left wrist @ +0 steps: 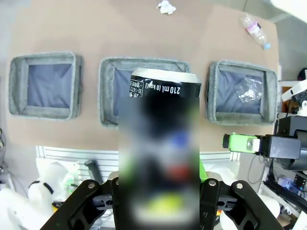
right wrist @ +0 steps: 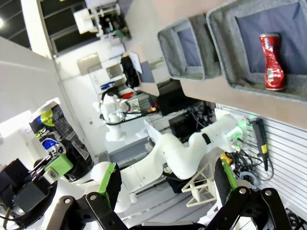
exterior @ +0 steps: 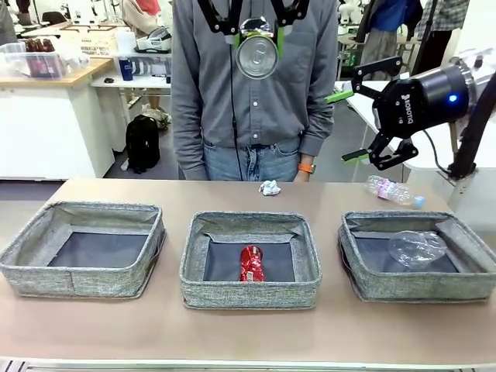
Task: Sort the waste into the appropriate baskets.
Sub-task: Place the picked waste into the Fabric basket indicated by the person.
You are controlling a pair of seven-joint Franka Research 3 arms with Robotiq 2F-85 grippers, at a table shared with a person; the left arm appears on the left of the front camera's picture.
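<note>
Three grey baskets are sitting in a row: the left basket (exterior: 77, 280) is showing its dark bottom, the middle basket (exterior: 249, 293) is cradling the red drink can (exterior: 251, 263), and the right basket (exterior: 411, 285) is holding a crumpled clear bottle (exterior: 417, 248). Up high, the left gripper (exterior: 257, 43) is clamping the dark drink can (exterior: 257, 56); the right gripper (exterior: 347, 126) is hanging with jaws spread wide, gripping nothing. A second clear bottle (exterior: 391, 190) and the paper ball (exterior: 269, 187) are lying on the table (exterior: 248, 333) beyond.

This looks like a robotics lab or research workshop. Beyond the tan table (exterior: 248, 333) stand white workbenches (exterior: 46, 124) loaded with clear storage boxes (exterior: 31, 58), with a black backpack (exterior: 142, 143) on the floor. By the table's edge, tangled cables (right wrist: 242, 153) and black electronics boxes (right wrist: 184, 122) sit beside a white slatted panel (right wrist: 283, 139).
</note>
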